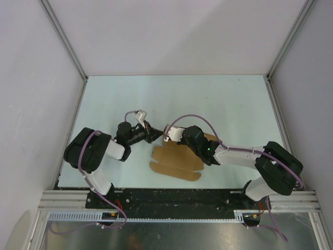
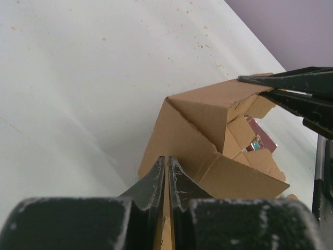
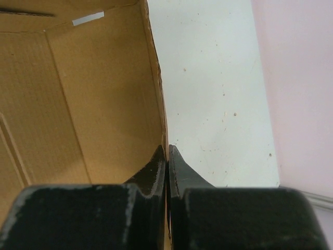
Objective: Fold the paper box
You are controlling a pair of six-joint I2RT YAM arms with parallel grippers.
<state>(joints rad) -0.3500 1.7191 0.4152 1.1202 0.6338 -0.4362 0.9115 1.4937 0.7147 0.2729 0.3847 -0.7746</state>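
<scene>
The paper box [image 1: 176,160] is a brown cardboard sheet lying part folded at the table's near centre, with flaps raised at its far-left corner. My left gripper [image 2: 167,159] is shut on a raised cardboard edge, and a thin strip of board shows between its fingers. In the top view the left gripper [image 1: 157,136] meets the box's far-left corner. My right gripper [image 3: 167,149] is shut on the top edge of an upright box wall [image 3: 104,99]. The left wrist view shows the right gripper's fingers [image 2: 296,88] pinching the tip of a folded flap [image 2: 208,107].
A tiny dark red square item [image 2: 263,134] lies inside the folded cardboard. Pale table surface [image 1: 208,99] stretches behind the box to the enclosure's white walls. Both arm bases sit along the near metal rail [image 1: 171,200].
</scene>
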